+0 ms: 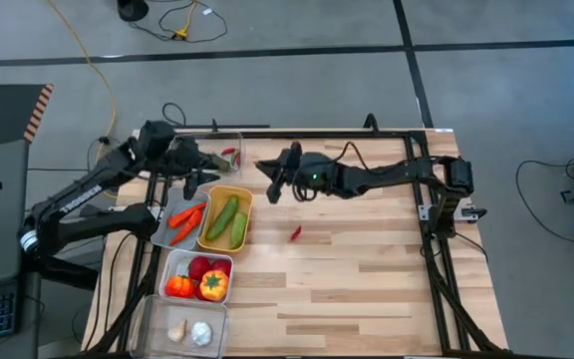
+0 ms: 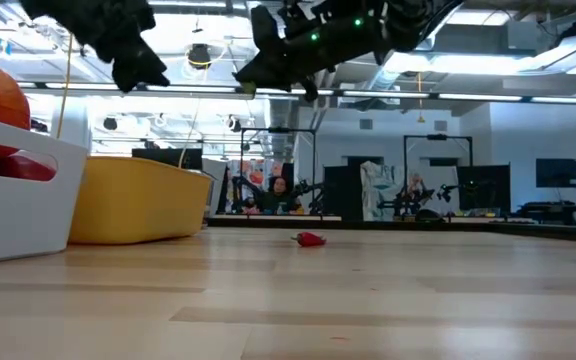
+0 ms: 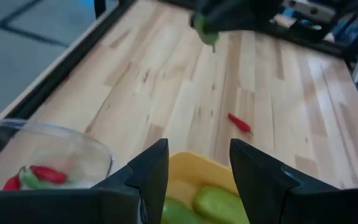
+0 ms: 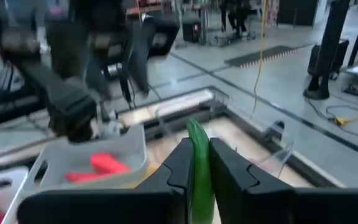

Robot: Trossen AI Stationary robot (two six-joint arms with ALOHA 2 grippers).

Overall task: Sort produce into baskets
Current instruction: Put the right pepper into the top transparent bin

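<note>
The right gripper [image 1: 271,178] hung near the table's far edge, pinching a green chilli [image 4: 197,163] – both wrist views showed that. The left gripper [image 1: 205,165] hovered half open, empty, beside the clear tray [image 1: 229,150]. A red chilli [image 1: 296,232] lay alone on bare board – open wood all around

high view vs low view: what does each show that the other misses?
Only the high view: the grey tray with carrots, cucumbers inside the yellow tray, the clear tray with garlic, and the chillies in the far clear tray.

Only the low view: the room behind the table, and that both arms hang well above the tabletop.

Both: the loose red chilli on the bare wood, the yellow and white tray walls, and the right pincer and left pincer.
</note>
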